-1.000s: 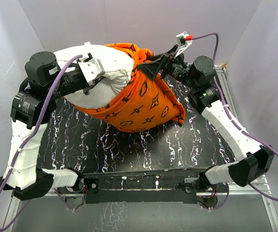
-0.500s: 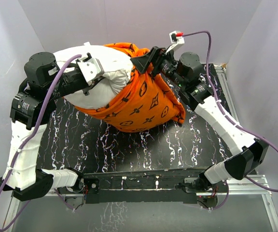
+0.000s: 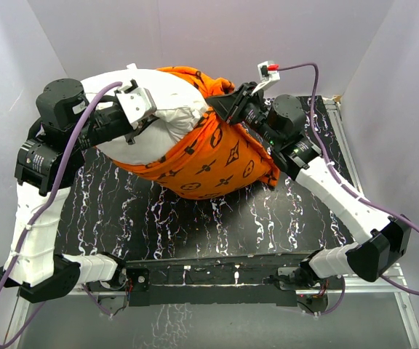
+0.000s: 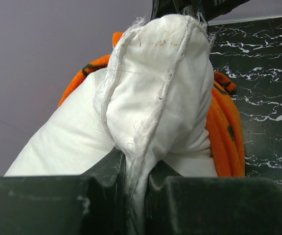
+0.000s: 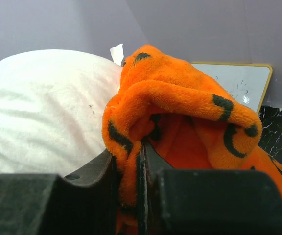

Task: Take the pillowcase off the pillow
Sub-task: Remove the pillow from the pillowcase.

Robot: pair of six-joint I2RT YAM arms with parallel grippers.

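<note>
Two grips are set, one on each fabric. The left arm's black two-finger gripper (image 4: pixel 137 196) has its jaws pressed nearly together on the large, plump, off-white fabric pillow (image 3: pixel 162 98). They pinch a frayed seam corner at its bare left end, and only that thin bunch of white cloth sits between them. In the left wrist view the pinched corner rises above the fingers as a rounded white lobe with loose threads along its stitched edges.

The right arm's black two-finger gripper (image 5: pixel 142 176) is closed to a narrow slit on the bright orange soft pillowcase printed with dark brown flower and star motifs (image 3: pixel 224 156). It holds a thick rolled fold of the pillowcase's open edge, at the top of the pillow's right half. The fold bulges over both fingers, and the white pillow swells just to its left.

From overhead, the pillowcase covers the pillow's right end and wraps under its near side, while the pillow's left half stands uncovered. The orange edge runs diagonally across the pillow's middle. Under the pillow lies the black table with white marble veining (image 3: pixel 195 218). Beyond the pillow's right end, the right wrist view shows a small whiteboard with a pale yellow frame (image 5: pixel 236 81) leaning at the back wall.
</note>
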